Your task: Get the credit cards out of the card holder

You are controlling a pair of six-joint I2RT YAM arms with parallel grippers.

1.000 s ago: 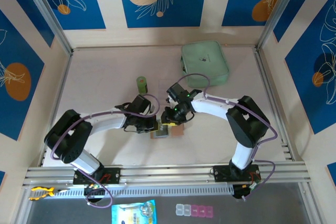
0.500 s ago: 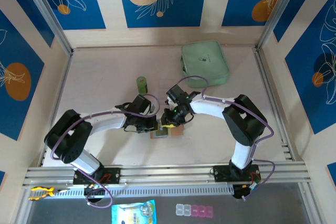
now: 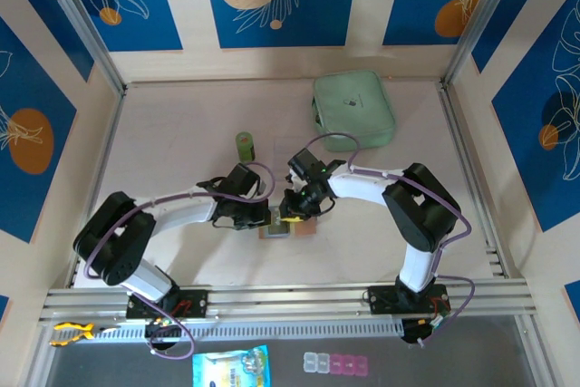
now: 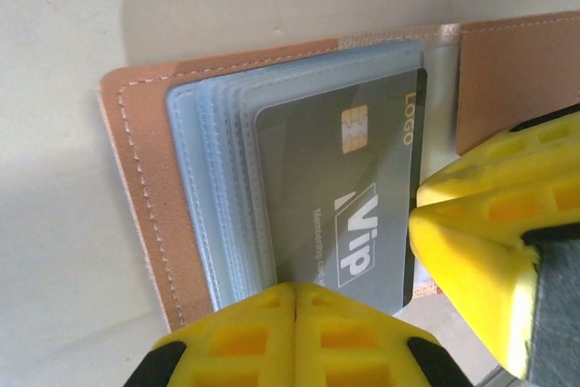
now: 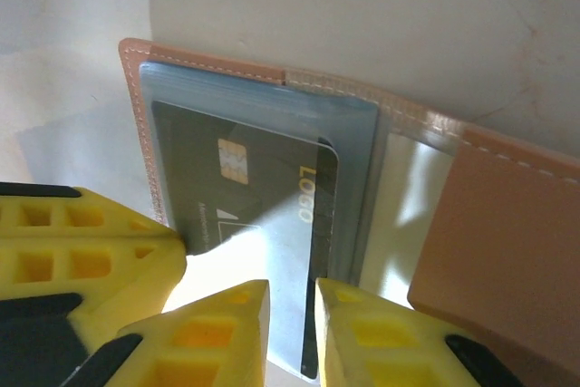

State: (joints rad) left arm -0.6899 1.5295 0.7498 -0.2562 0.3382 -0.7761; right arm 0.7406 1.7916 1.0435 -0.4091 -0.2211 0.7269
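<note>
Narrowed right pincer (image 5: 292, 314) to a slit over credit cards (image 5: 240, 183) for plucking, apparently pinning card holder (image 4: 136, 188) with pressed-together left pincer (image 4: 294, 301).

White arms (image 3: 186, 210), purple cables (image 3: 331, 137), yellow-fingered hands (image 4: 294, 291).

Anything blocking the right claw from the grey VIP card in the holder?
Nothing visible does. The right claw, fingers slightly apart, sits at the edge of the grey card. The left claw, shut, sits over the card holder, off to one side.

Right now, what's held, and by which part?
Nothing looks gripped. The shut left gripper sits on the card's long edge; the right gripper straddles the other long edge, jaws apart.
</note>
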